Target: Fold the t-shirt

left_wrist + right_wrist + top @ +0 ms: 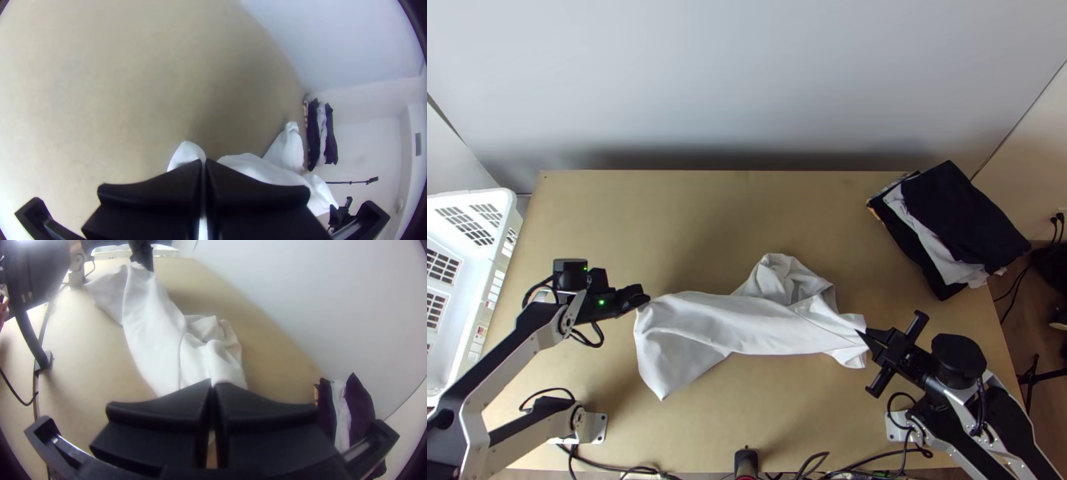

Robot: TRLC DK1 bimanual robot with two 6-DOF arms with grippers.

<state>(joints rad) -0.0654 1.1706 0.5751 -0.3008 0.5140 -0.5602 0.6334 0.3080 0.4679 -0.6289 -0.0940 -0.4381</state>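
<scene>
There is one t-shirt [747, 320], white, on one wooden table [699, 216], and two grippers have hold of it. One white basket [473, 196] stands at the table's left side, and one pile of clothes [963, 216] lies at the far right of the table, with dark layers and a pale one between them. Several black cables [875, 460] run along the near edge.

The t-shirt is across the middle of the table, drawn out lengthwise into a long, uneven band from one gripper to the other. Soft creases run along the band. At its left end a broad flap drops towards the near edge and narrows to a point. Behind the right half, a rumpled part bunches up in loose folds towards the far side. How many layers lie in the band, I cannot tell.

The left gripper [644, 299] has its two fingers pressed together on the cloth at the band's far left corner; in the left wrist view a bit of white pokes up past the tips. The right gripper [864, 334] is likewise closed, its two fingers pinching the right end of the t-shirt, with the band leading away from them in the right wrist view
</scene>
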